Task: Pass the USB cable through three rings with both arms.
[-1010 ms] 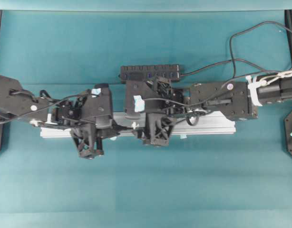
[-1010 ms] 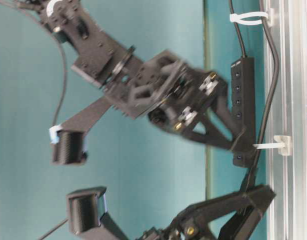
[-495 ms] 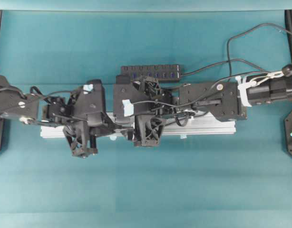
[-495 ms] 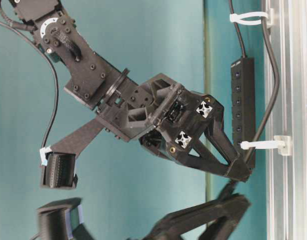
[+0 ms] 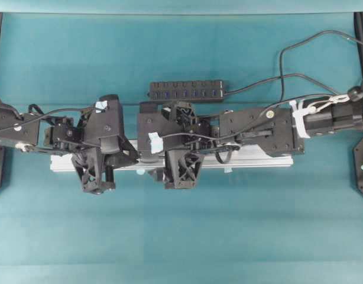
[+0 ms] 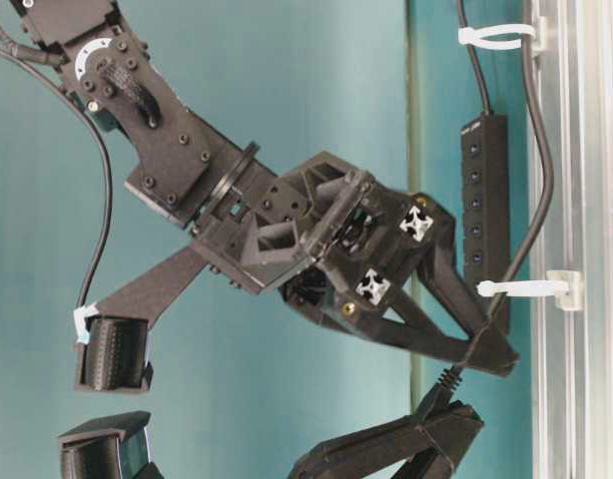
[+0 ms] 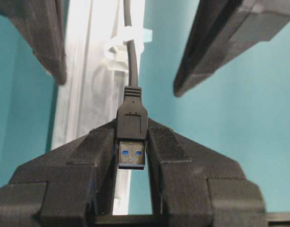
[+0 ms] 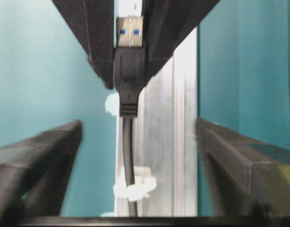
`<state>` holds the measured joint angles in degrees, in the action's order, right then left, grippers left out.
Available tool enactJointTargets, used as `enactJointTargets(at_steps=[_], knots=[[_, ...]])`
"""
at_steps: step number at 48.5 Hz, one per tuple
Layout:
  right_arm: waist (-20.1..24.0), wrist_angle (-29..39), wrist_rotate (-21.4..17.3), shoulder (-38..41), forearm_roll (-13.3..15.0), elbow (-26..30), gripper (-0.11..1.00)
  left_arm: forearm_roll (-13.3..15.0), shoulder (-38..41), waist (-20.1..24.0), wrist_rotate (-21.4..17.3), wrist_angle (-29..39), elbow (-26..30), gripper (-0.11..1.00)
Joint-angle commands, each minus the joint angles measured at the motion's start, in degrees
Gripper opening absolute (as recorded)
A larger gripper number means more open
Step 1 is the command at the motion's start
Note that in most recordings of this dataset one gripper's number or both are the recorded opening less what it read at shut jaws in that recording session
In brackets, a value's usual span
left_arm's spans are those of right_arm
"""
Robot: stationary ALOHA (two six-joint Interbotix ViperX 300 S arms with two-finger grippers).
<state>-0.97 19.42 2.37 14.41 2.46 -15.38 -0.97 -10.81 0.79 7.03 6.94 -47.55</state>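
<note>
No brand or writing can be read on anything. The table (image 5: 181, 236) is covered in plain teal, and a teal wall stands behind it. One silver rail (image 8: 171, 142) lies across the table with one black hub (image 5: 187, 90) beyond it. Two white rings show: one (image 6: 521, 288) at mid-rail, another (image 6: 496, 36) farther along. One black cable (image 7: 131, 56) runs through a ring (image 7: 123, 40) to its plug (image 7: 132, 125), which the left gripper (image 7: 132, 156) clamps between its fingers above the rail. The right gripper (image 8: 135, 137) stands parted on either side of the cable, touching nothing
</note>
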Motion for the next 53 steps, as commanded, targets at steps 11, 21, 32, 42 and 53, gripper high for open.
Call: enactJointTargets(at_steps=[11,21,32,42,53], knots=[[0.26,-0.44,0.70,0.35,0.00,2.64,-0.03,-0.09,-0.97,-0.53,-0.09,-0.70,0.70,0.21],[0.44,0.00,0.70,0.62,0.00,2.90,-0.07,-0.09,-0.97,-0.53,-0.09,-0.70,0.44,0.21],[0.62,0.44,0.44,0.62,0.00,2.90,-0.07,-0.09,-1.41,-0.53,0.62,-0.44,0.09,0.21],[0.62,3.60,0.44,1.58,0.00,3.52,-0.07,-0.09,-2.55,-0.62,0.97,1.23,-0.09,0.21],[0.62,6.77,0.62,3.43,0.00,5.71,-0.07,-0.09,-8.09,-1.41,1.05,5.80,-1.76,0.66]])
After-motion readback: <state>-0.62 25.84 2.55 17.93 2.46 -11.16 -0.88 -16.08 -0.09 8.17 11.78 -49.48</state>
